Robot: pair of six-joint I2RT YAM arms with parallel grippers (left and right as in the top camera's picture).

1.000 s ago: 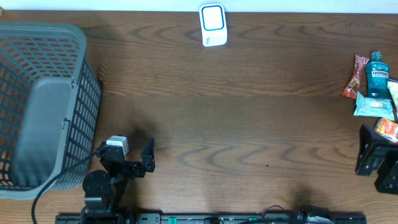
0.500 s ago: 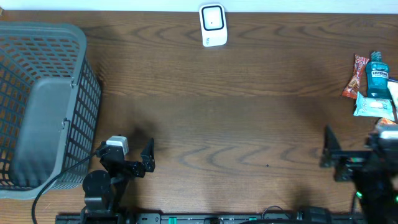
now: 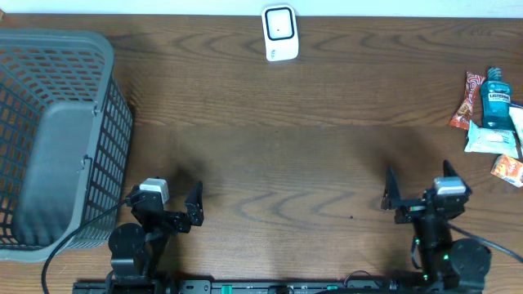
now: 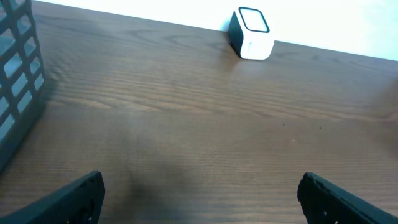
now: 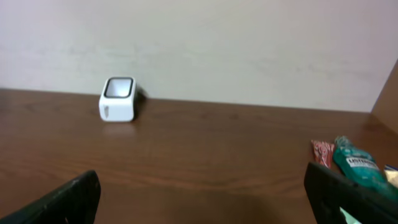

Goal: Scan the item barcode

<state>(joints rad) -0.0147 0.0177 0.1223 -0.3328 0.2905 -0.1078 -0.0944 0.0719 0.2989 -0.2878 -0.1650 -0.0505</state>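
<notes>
The white barcode scanner (image 3: 279, 33) stands at the table's far edge, also seen as the scanner (image 4: 252, 42) and the scanner (image 5: 118, 98) in the wrist views. The items lie at the right edge: a red snack packet (image 3: 471, 100), a blue-green mouthwash bottle (image 3: 495, 100), a pale wipes pack (image 3: 492, 139) and an orange packet (image 3: 508, 169). My left gripper (image 3: 167, 211) is open near the front left, nothing between its fingers (image 4: 74, 202). My right gripper (image 3: 418, 196) is open near the front right, well left of the items, and empty (image 5: 205, 199).
A large grey mesh basket (image 3: 57, 139) fills the left side, its wall (image 4: 18, 74) close to my left gripper. The red packet (image 5: 323, 152) and the bottle (image 5: 354, 165) show at the right of the right wrist view. A pale wall backs the table.
My right arm has swung left from the table's right edge beside the items to the front right, still open. The left arm has not moved.
</notes>
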